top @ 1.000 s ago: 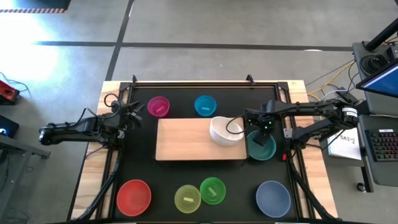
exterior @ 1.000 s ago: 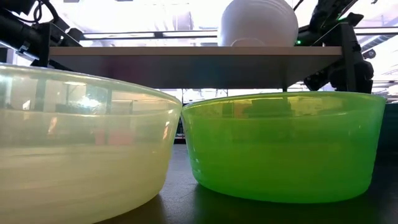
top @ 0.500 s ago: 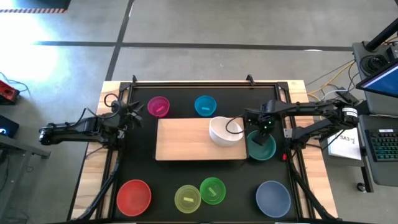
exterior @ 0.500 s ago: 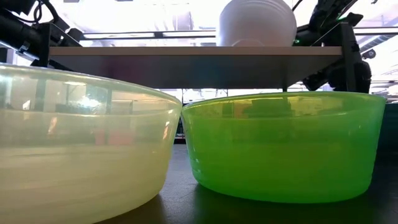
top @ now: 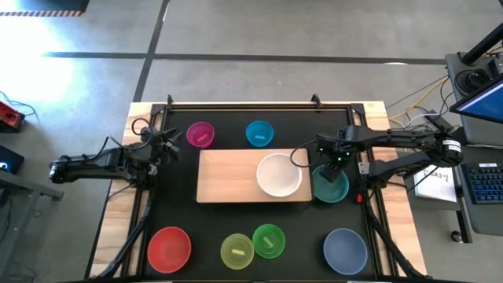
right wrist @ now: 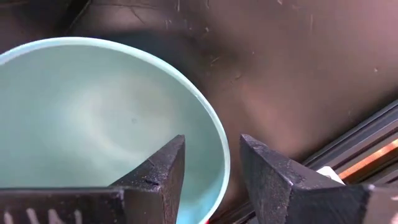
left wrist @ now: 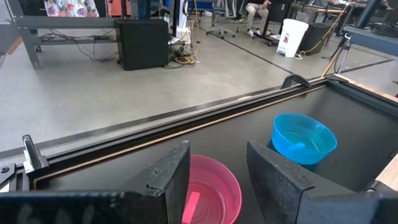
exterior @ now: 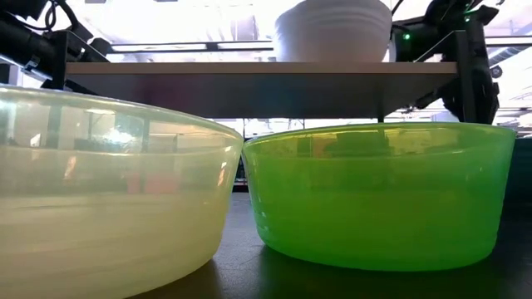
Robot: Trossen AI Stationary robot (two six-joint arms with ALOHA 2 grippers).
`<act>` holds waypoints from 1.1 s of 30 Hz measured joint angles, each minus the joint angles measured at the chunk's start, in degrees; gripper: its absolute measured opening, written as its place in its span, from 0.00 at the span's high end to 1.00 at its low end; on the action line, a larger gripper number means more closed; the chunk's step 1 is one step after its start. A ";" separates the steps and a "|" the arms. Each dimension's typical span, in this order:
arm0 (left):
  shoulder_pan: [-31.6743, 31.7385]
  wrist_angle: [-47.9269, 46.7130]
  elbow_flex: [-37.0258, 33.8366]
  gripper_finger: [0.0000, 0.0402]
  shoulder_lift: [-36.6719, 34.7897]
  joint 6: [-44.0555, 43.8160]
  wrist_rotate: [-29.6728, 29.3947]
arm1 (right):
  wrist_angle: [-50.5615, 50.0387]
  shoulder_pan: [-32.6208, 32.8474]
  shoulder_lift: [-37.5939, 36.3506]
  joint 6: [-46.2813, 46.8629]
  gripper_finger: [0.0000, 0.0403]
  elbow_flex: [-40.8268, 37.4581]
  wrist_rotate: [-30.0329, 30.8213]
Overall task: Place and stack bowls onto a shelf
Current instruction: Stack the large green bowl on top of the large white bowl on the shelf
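Note:
The white bowl (top: 279,174) sits upright on its base on the right part of the pale wood shelf (top: 228,177); the low view also shows the white bowl (exterior: 332,29) on the board (exterior: 208,68). My right gripper (top: 334,156) is open beside the shelf's right end, over the teal-green bowl (top: 330,189). In its wrist view my right gripper (right wrist: 211,168) has one finger on either side of the teal bowl's rim (right wrist: 217,143), and no touch shows. My left gripper (left wrist: 217,174) is open at the table's left, facing the magenta bowl (left wrist: 211,193).
Magenta (top: 200,134) and cyan (top: 259,134) bowls stand behind the shelf. Red (top: 170,248), yellow-green (top: 236,251), bright green (top: 269,240) and slate-blue (top: 345,250) bowls line the near edge. A raised black rail (top: 244,104) frames the mat.
The white bowl was tipped on its edge at the shelf's right end, against my right gripper. It has dropped flat onto its base, a little nearer the shelf's middle. My right gripper has drawn back toward the table's right edge and now stands clear of it.

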 joint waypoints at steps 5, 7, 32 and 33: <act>0.01 0.00 0.00 0.65 0.02 0.00 0.00 | -0.27 0.00 -1.31 5.95 0.65 0.00 0.26; 0.02 0.00 0.00 0.65 0.00 0.00 0.00 | -1.27 0.00 -1.06 9.49 0.65 0.00 0.27; -0.01 -0.48 0.00 0.65 0.01 0.02 0.00 | -2.45 -0.68 2.77 14.99 0.65 -2.10 2.24; -0.01 -0.48 0.00 0.65 0.01 0.02 0.00 | -2.22 -0.68 2.78 14.99 0.65 -2.19 2.24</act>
